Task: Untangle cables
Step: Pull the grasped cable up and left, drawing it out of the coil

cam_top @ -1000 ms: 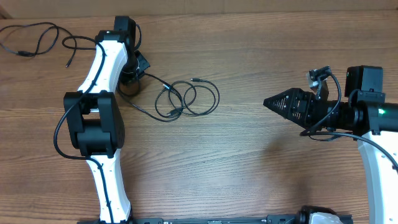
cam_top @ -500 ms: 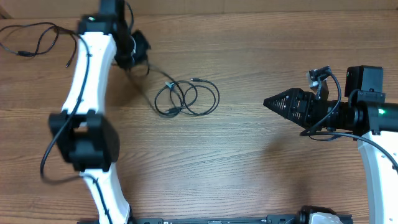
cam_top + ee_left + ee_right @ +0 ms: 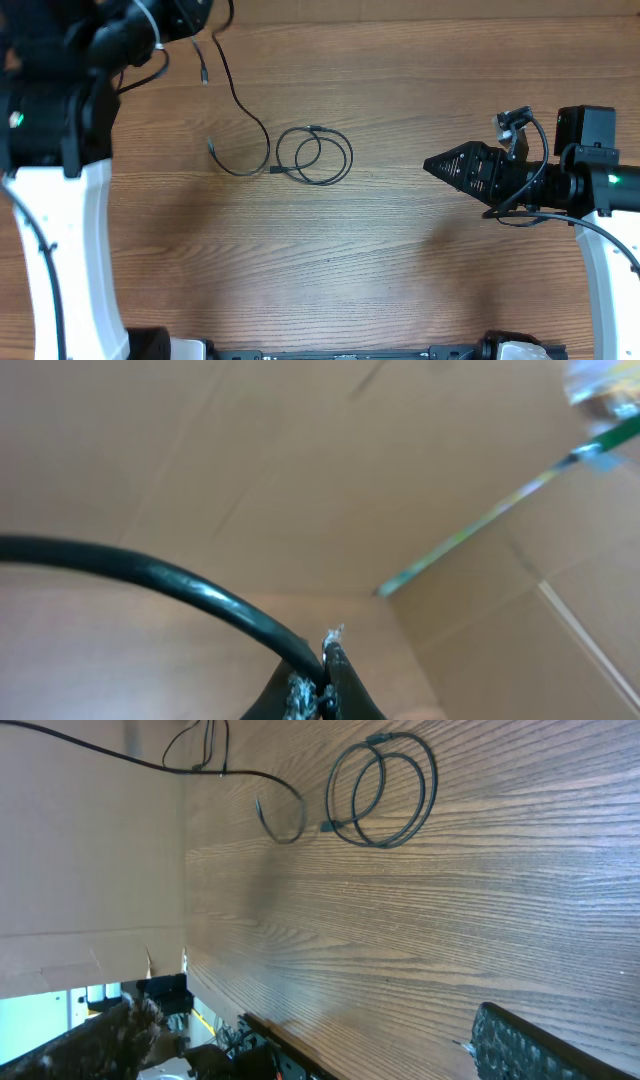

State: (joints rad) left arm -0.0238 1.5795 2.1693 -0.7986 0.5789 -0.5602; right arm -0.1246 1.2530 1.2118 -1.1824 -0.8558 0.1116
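Observation:
My left gripper (image 3: 325, 668) is shut on a thin black cable (image 3: 150, 575) and holds it high above the table. In the overhead view that cable (image 3: 243, 105) hangs from the raised left arm (image 3: 60, 120) at the top left, and its lower end curls on the wood next to a second cable. The second cable (image 3: 318, 155) lies coiled in loops at mid-table. Both also show in the right wrist view, the held cable (image 3: 285, 820) and the coil (image 3: 385, 790). My right gripper (image 3: 432, 163) is open and empty, well right of the coil, with one finger (image 3: 530, 1045) in view.
A loose plug end (image 3: 203, 72) dangles near the top left. The left arm is close to the camera and hides the back left of the table. A cardboard wall (image 3: 300, 480) stands behind the table.
My left arm has risen and swung to the back left, pulling one cable up out of the tangle. The other cable stays coiled on the table. The right arm has not moved.

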